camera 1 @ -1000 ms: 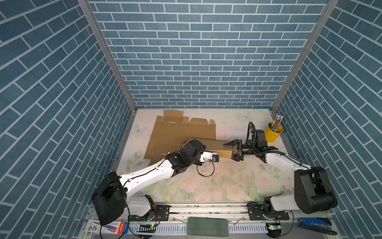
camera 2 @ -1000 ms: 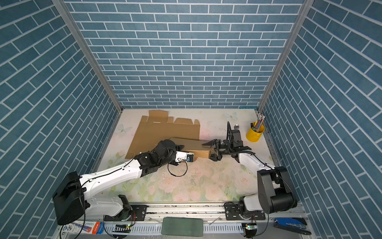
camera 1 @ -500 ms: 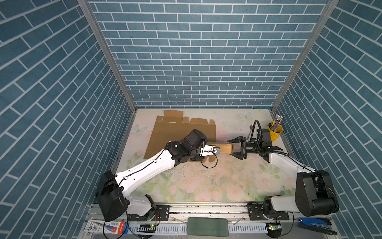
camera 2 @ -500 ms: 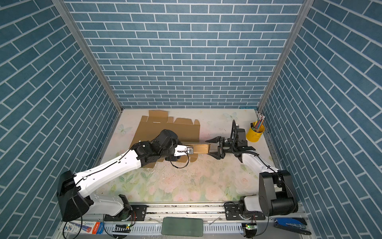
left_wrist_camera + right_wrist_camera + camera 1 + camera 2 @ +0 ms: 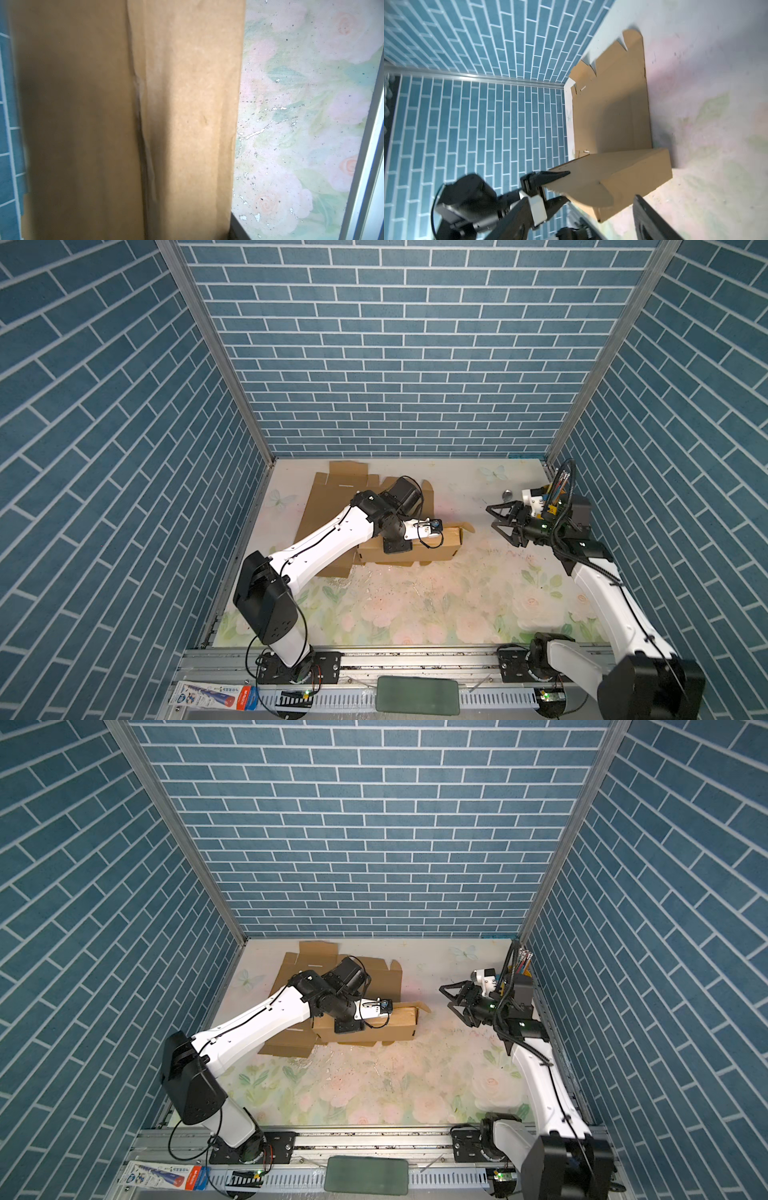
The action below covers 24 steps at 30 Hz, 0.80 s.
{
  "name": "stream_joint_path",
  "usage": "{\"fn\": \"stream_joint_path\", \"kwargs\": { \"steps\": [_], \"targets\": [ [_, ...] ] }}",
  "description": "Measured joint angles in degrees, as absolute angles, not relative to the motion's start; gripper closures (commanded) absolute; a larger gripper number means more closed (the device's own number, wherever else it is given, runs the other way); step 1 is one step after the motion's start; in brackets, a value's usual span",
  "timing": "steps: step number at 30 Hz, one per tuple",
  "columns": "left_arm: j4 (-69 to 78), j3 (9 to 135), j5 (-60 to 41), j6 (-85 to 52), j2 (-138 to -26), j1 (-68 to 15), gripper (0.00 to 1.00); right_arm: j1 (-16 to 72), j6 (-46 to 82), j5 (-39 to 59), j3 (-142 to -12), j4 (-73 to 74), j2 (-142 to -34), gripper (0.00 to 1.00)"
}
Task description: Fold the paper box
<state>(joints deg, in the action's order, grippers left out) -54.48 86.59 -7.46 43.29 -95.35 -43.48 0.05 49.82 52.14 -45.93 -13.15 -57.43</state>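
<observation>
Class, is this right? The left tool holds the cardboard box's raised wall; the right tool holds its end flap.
No: the right tool stands open, apart from the cardboard box, in both top views. The left tool does hold the raised wall.

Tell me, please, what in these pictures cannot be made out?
- Left gripper: fingertips hidden by its wrist and the box in both top views; the left wrist view shows mostly blurred cardboard.
- Cup: mostly behind the right arm in both top views; its pencils are partly hidden too.
- Right gripper: its fingers are largely cut off by the right wrist view's edge.
</observation>
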Motion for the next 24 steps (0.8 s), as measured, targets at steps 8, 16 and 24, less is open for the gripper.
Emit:
{"fn": "stream_joint_path", "kwargs": {
  "steps": [8, 16, 24],
  "targets": [
    [-54.11, 86.39, -8.75, 42.65, -97.41, -43.03, 0.62, 6.0, 34.89, 49.25, -43.66, -15.9, -54.83, 0.28],
    [-51.75, 84.49, -8.91, 42.15, -96.75, -43.03, 0.62, 13.39, 27.9, 46.98, -43.68, -17.19, -63.9, 0.3],
    [-51.64, 84.49, -9.08, 42.15, -96.75, -43.05, 0.62, 15.59, 26.89, 46.22, -45.19, -14.52, -70.65, 0.38]
  ]
}}
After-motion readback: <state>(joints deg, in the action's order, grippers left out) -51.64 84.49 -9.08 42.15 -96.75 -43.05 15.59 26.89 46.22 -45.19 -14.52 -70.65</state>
